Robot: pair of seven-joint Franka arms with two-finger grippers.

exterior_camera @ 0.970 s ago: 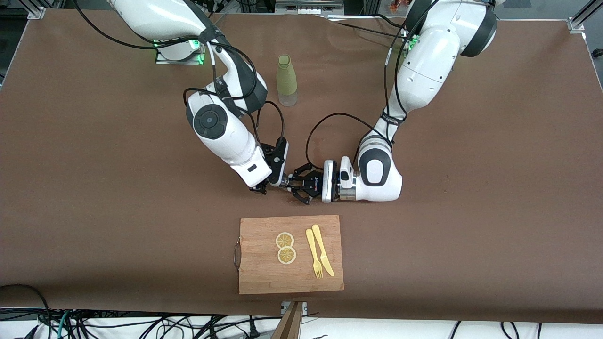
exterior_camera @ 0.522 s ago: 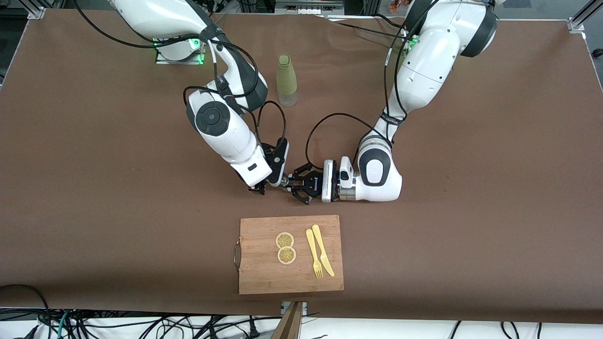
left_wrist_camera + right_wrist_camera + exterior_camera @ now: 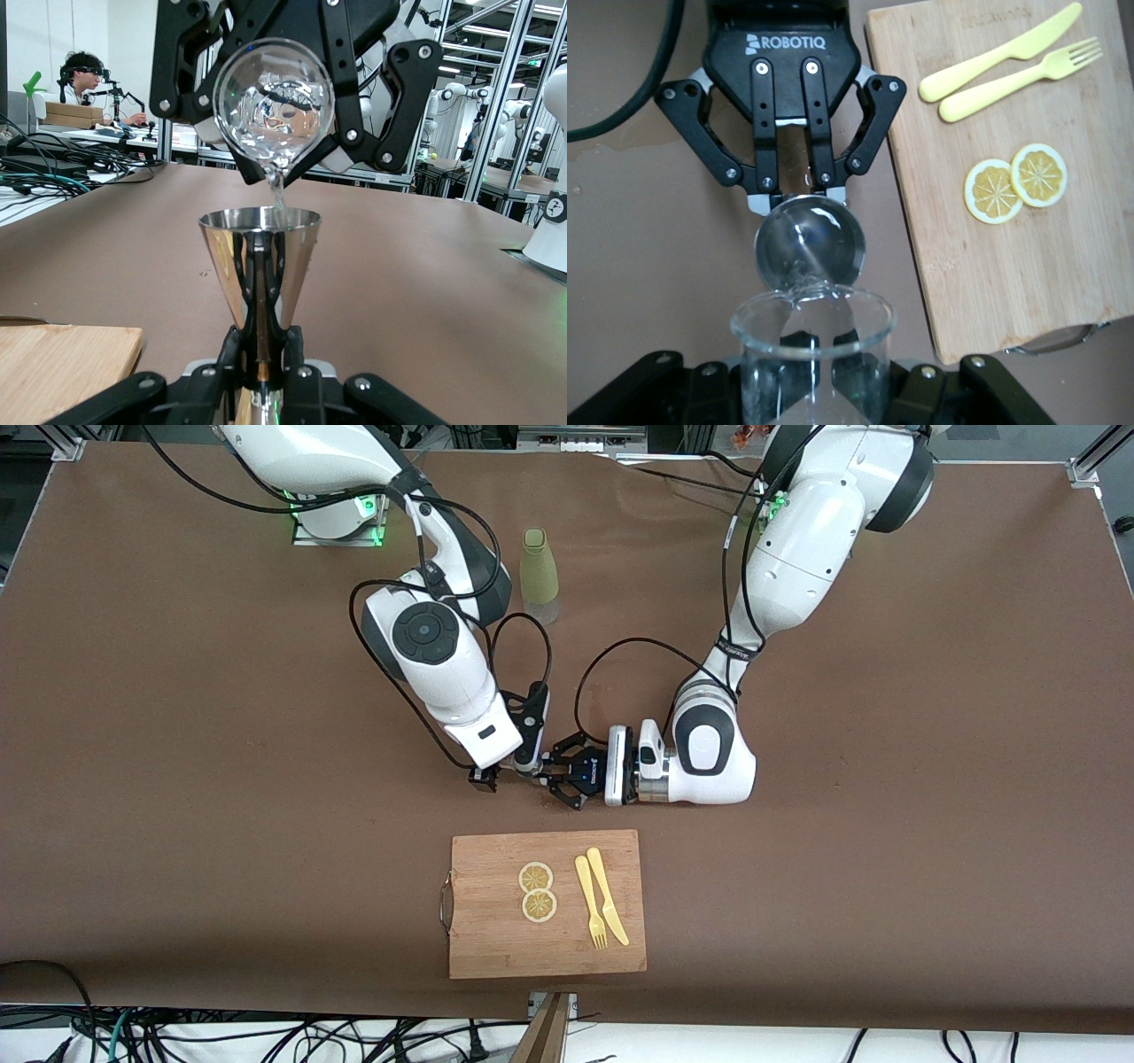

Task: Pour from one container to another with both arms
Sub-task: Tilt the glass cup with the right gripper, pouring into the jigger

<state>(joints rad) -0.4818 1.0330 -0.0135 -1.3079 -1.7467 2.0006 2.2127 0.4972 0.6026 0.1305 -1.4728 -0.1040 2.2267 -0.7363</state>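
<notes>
Glass is what the front view nearly hides: where the two grippers meet at the table's middle, the right arm's wrist covers most of what they carry.

The right gripper (image 3: pixel 498 776) is over bare table just farther from the front camera than the cutting board (image 3: pixel 496 948). In the right wrist view its fingers are closed on a clear glass beaker (image 3: pixel 812 354), whose base is cut off by the frame edge. The left wrist view shows that beaker (image 3: pixel 274 104) tipped mouth-down, with a thin clear stream (image 3: pixel 279 188) running off its spout. How much liquid stays inside is hard to judge, since the glass only mirrors the room.

The left gripper (image 3: pixel 560 778) lies level and close to the table, pointing toward the right arm's end. Its fingers are clamped on the stem of a polished metal cone-shaped cup (image 3: pixel 260 266), standing upright directly under the spout. From the right wrist view the cup's mouth (image 3: pixel 808 248) shows as a shiny disc with the stream landing in it; the level inside cannot be read. A wet patch (image 3: pixel 620 146) darkens the table beside that gripper.

A pale green bottle (image 3: pixel 539 576) with a clear base stands between the arms' bases. On the board lie two lemon slices (image 3: pixel 537 891), then a yellow fork (image 3: pixel 590 902) and knife (image 3: pixel 607 895). The board's metal handle (image 3: pixel 444 903) faces the right arm's end.
</notes>
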